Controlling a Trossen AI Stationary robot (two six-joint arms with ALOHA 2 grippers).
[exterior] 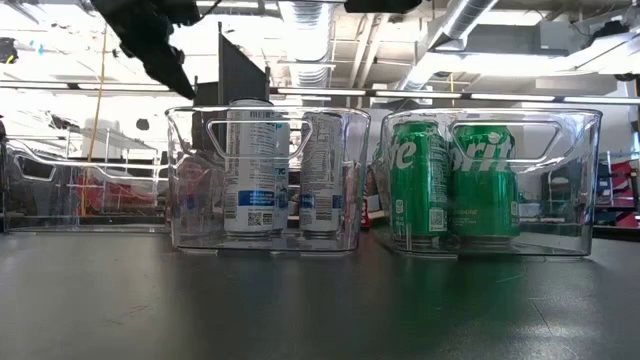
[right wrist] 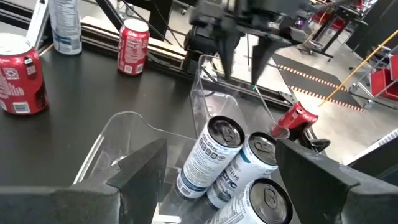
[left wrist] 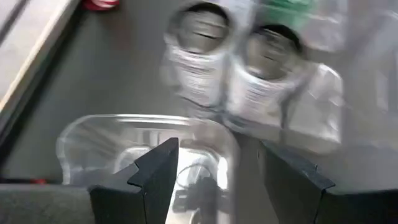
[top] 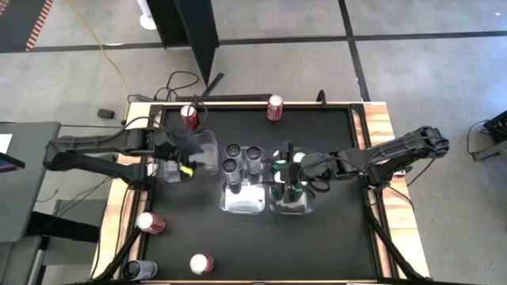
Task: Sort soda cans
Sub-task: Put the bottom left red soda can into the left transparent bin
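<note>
Three silver cans stand in the middle clear bin. Green cans stand in the right clear bin. Loose on the table are red cans at the far edge, beside the left bin and near the near-left corner, and a silver can. My left gripper hangs open and empty over the left clear bin. My right gripper is open and empty above the green cans' bin, facing the silver cans.
The three clear bins stand side by side mid-table, the two with cans touching or nearly so. The left bin holds no can. In the low view the silver cans and green cans stand upright. Wooden table edges frame the black mat.
</note>
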